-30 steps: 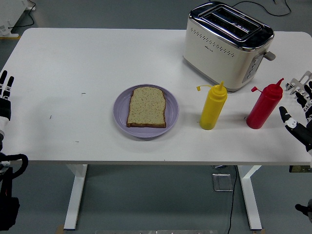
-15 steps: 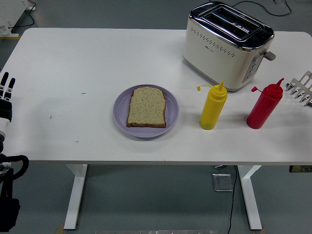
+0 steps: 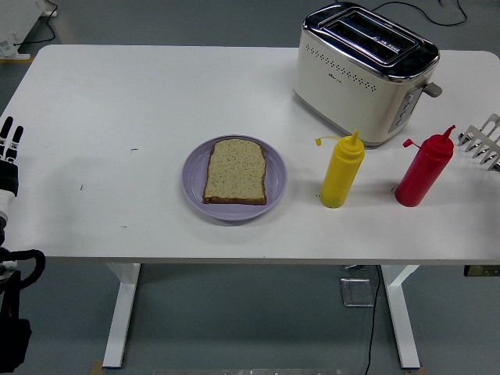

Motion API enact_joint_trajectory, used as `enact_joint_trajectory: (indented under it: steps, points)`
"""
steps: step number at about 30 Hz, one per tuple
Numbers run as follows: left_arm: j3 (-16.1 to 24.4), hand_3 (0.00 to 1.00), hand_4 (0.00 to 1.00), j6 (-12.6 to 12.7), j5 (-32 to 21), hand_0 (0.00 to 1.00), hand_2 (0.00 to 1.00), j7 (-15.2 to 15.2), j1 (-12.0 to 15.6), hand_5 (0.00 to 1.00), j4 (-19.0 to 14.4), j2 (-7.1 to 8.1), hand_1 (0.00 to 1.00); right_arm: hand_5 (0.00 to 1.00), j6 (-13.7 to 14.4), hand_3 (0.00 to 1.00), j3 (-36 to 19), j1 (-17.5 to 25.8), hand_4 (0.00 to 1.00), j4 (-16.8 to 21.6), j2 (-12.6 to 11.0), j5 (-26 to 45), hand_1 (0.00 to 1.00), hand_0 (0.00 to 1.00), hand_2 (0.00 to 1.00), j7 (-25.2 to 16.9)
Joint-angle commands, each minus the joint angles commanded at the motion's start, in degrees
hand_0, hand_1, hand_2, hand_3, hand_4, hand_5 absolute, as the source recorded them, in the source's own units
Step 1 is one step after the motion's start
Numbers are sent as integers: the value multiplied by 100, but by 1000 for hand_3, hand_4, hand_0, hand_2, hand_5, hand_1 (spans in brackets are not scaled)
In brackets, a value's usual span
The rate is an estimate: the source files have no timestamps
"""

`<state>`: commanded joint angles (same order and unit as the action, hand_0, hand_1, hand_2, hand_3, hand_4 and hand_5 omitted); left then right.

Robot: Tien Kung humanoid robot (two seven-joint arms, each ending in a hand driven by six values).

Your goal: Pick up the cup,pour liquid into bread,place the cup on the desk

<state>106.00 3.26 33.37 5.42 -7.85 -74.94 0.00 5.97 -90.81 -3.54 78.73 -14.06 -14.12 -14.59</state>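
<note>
A slice of brown bread (image 3: 235, 171) lies flat on a purple plate (image 3: 194, 191) near the table's middle. To its right a yellow squeeze bottle (image 3: 341, 171) stands upright, and further right a red squeeze bottle (image 3: 423, 169); both have their caps flipped off on tethers. No cup is visible. My left hand (image 3: 9, 139) rests at the table's left edge with its fingers straight and holding nothing, far from the plate. My right hand is out of the picture.
A cream and chrome toaster (image 3: 364, 72) stands behind the bottles at the back right. A metal rack (image 3: 484, 141) pokes in at the right edge. A cable runs across the floor beyond the table.
The right hand, which stood just right of the red bottle a second ago, has withdrawn out of view to the right. The left hand has stayed still. The bottles and bread have not moved.
</note>
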Motion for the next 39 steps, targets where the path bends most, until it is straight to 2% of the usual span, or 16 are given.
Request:
enact_joint_trajectory:
  steps: [6,7,9,39]
  points:
    - [9,686,558,3,-1,782,747,1,-15,998,-3,0,739,308,-73,866,-16,-8,747,-7,4,22,797,846,834,-7]
    - [8,687,557,6,-5,782,746,2,-14,998,-1,0,740,343,-97,873,-15,-6,738,-13,6,22,800,849,838,-3]
    - [6,687,557,7,-8,782,746,4,-13,998,0,0,740,343,-114,873,-12,0,738,-22,13,24,800,849,838,-3]
    - [7,687,558,11,-5,781,747,7,-37,998,-10,0,738,366,-89,899,8,15,742,-40,59,-25,815,864,879,-48]
